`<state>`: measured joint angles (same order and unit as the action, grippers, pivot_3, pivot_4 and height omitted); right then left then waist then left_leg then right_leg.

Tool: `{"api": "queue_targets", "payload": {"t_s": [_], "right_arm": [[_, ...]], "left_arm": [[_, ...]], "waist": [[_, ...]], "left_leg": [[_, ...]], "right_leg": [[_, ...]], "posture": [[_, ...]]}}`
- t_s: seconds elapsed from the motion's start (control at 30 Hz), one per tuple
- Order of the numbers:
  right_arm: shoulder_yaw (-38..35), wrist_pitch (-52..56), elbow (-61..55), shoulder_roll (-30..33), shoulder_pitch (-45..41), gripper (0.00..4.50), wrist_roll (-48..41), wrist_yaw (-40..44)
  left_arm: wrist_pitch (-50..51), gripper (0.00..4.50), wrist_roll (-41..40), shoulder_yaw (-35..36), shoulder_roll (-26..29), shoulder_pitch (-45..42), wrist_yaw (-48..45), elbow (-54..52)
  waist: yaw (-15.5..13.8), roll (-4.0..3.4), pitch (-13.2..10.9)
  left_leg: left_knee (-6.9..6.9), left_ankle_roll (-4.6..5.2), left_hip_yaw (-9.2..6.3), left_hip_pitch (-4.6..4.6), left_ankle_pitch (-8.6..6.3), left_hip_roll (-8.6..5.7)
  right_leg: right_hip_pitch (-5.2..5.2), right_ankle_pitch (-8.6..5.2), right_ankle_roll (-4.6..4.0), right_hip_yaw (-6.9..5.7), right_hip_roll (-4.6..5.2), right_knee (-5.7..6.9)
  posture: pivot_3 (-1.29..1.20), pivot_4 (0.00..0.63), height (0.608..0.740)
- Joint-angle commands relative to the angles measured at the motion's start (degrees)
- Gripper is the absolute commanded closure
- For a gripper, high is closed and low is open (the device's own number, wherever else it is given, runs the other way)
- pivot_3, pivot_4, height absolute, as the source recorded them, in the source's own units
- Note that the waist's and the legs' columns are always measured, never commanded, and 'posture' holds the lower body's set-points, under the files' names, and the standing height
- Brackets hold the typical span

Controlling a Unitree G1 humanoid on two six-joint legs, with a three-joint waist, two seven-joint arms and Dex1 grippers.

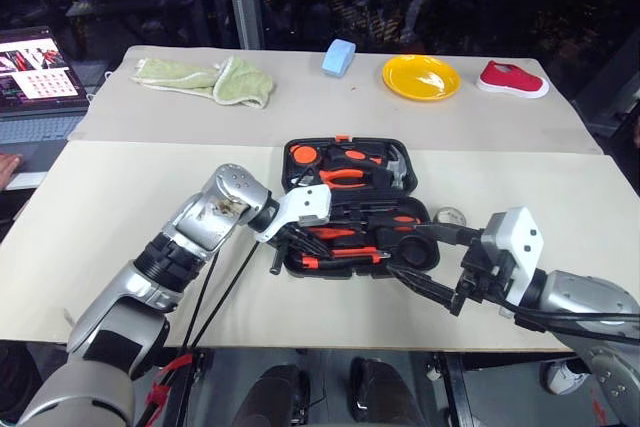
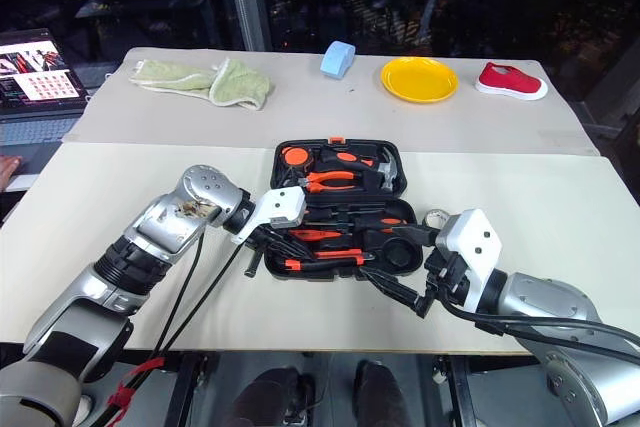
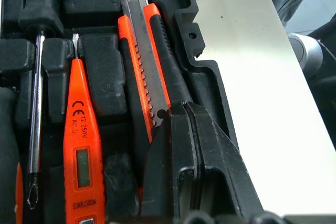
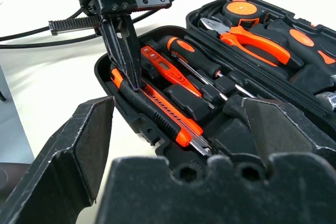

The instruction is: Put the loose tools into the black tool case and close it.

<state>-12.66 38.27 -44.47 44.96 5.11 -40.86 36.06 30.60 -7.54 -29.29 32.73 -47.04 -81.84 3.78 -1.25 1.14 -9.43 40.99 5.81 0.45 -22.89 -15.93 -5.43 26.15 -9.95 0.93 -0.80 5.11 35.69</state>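
Left gripper: 2 black fingers are being pressed together, tips set on the utility knife at its handle end.
Right gripper: 2 fingers are being held wide apart, nothing between them, just beside the near right corner of the black tool case.
Utility knife: 1, lying in the recess along the case's near edge.
Tester pen: 1, orange, lying in the case beside the knife.
Screwdrivers: 1 is being counted clearly in the case; a 2nd cannot be told.
Tape roll: 1, resting on the table just right of the case.
Case: 1, lying open, with 1 pair of pliers in its far half.
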Motion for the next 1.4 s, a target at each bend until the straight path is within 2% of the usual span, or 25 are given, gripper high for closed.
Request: {"api": "queue_targets", "payload": {"t_s": [0.03, 0.33, 0.5, 0.67, 0.77, 0.83, 0.97, 1.1, 1.23, 1.27, 1.33, 1.4], "right_arm": [[-1.5, 0.0, -2.1, 0.4, 0.1, 0.00, -0.8, -0.3], [-1.3, -0.1, -1.7, 0.4, -0.3, 0.00, -0.8, -0.4], [-1.3, -0.1, -1.9, 0.2, -0.1, 0.00, -0.9, -0.7], [-1.7, -0.2, -2.0, 0.0, 1.2, 0.00, -0.6, -0.8], [-2.8, -1.1, -0.9, -1.0, 2.4, 0.00, 1.1, -2.4], [-4.7, -2.3, 1.8, -2.4, 4.2, 0.00, 2.5, -3.2], [-11.1, -3.4, 5.5, -6.2, 7.7, 0.00, 2.0, -4.7], [-20.0, -5.5, 7.1, -6.1, 16.5, 0.00, 2.1, 0.3], [-31.6, -6.5, 11.1, -5.3, 23.8, 0.00, 1.0, 5.9], [-34.5, -6.6, 12.3, -5.0, 25.3, 0.00, 0.5, 7.5], [-41.9, -6.1, 14.8, -3.5, 29.2, 0.00, -0.7, 12.1], [-45.8, -6.0, 17.0, -1.4, 31.2, 0.00, -0.9, 15.8]], "left_arm": [[-2.3, 4.46, 1.7, -1.2, 0.5, 0.5, -0.4, -1.1], [-11.4, 4.46, 8.4, -5.4, 0.8, 1.5, 0.7, 1.8], [-11.5, 4.46, 8.8, -4.8, -0.1, 1.8, 1.3, 2.6], [-10.4, 4.46, 5.2, -0.3, -1.6, 1.5, 2.2, 2.8], [-10.3, 4.46, -0.5, 5.7, -2.5, 2.4, 2.5, 1.5], [-6.3, 4.46, -4.2, 10.3, -2.6, 2.5, 3.7, 1.3], [3.8, 3.41, -11.9, 18.1, -2.2, 2.1, 5.7, 1.5], [8.2, 1.76, -19.1, 26.2, -0.8, 4.0, 7.1, -2.2], [12.9, 0.24, -24.4, 32.1, 3.6, 5.0, 7.1, -4.1], [13.6, 0.03, -25.1, 33.0, 5.1, 5.3, 6.9, -4.4], [14.3, 0.03, -26.0, 34.8, 10.3, 6.7, 4.5, -5.1], [14.1, 0.03, -26.8, 35.7, 13.5, 7.9, 3.6, -6.1]], "waist": [[0.0, 0.00, 0.0], [-0.1, 0.00, 0.0], [-0.2, -0.02, 0.1], [-0.4, -0.01, 0.1], [-0.4, -0.01, 0.1], [-0.4, 0.01, 0.1], [-0.6, -0.01, 0.1], [-0.9, -0.02, 0.1], [-0.9, -0.02, 0.1], [-0.9, -0.03, 0.1], [-0.7, -0.06, 0.1], [-0.4, -0.23, 0.1]], "left_leg": [[0.00, 0.00, 0.00, 0.00, 0.00, 0.00], [0.00, 0.00, 0.00, 0.03, 0.00, 0.00], [0.00, 0.03, 0.00, 0.14, -0.02, 0.00], [0.00, 0.37, -0.01, 0.44, -0.22, 0.00], [0.00, 0.37, -0.02, 0.49, -0.22, 0.00], [0.00, 0.10, -0.01, 0.44, -0.06, 0.00], [-0.01, 0.04, 0.00, 0.37, -0.03, 0.00], [-0.08, 0.04, 0.01, 0.36, -0.03, -0.01], [-0.12, 0.01, 0.02, 0.37, -0.05, -0.01], [-0.13, -0.04, 0.01, 0.37, -0.08, -0.01], [-0.15, -0.36, 0.02, 0.45, -0.25, -0.01], [-0.27, -0.41, 0.03, 0.64, -0.29, 0.00]], "right_leg": [[0.00, 0.00, 0.00, 0.00, 0.00, 0.00], [-0.04, 0.00, 0.00, 0.01, 0.02, -0.01], [-0.17, 0.00, 0.00, 0.01, 0.04, -0.01], [-0.50, -0.01, 0.02, -0.01, 0.05, -0.04], [-0.56, -0.02, 0.03, -0.02, 0.05, -0.05], [-0.45, -0.02, 0.03, -0.01, 0.04, -0.02], [-0.33, -0.01, 0.03, -0.01, 0.01, 0.01], [-0.24, -0.02, 0.03, 0.00, -0.03, 0.03], [-0.27, -0.03, 0.04, 0.02, -0.03, -0.02], [-0.29, -0.04, 0.04, 0.03, -0.03, -0.04], [-0.37, -0.05, 0.04, 0.04, -0.04, -0.09], [-0.59, -0.08, 0.05, 0.06, -0.05, -0.21]], "posture": [[0.00, 0.150, 0.732], [0.00, 0.150, 0.732], [0.00, 0.150, 0.732], [0.00, 0.150, 0.732], [0.00, 0.150, 0.732], [0.00, 0.150, 0.732], [0.00, 0.150, 0.732], [0.00, 0.150, 0.732], [0.00, 0.150, 0.732], [0.00, 0.150, 0.732], [0.00, 0.150, 0.732], [0.00, 0.150, 0.732]]}}
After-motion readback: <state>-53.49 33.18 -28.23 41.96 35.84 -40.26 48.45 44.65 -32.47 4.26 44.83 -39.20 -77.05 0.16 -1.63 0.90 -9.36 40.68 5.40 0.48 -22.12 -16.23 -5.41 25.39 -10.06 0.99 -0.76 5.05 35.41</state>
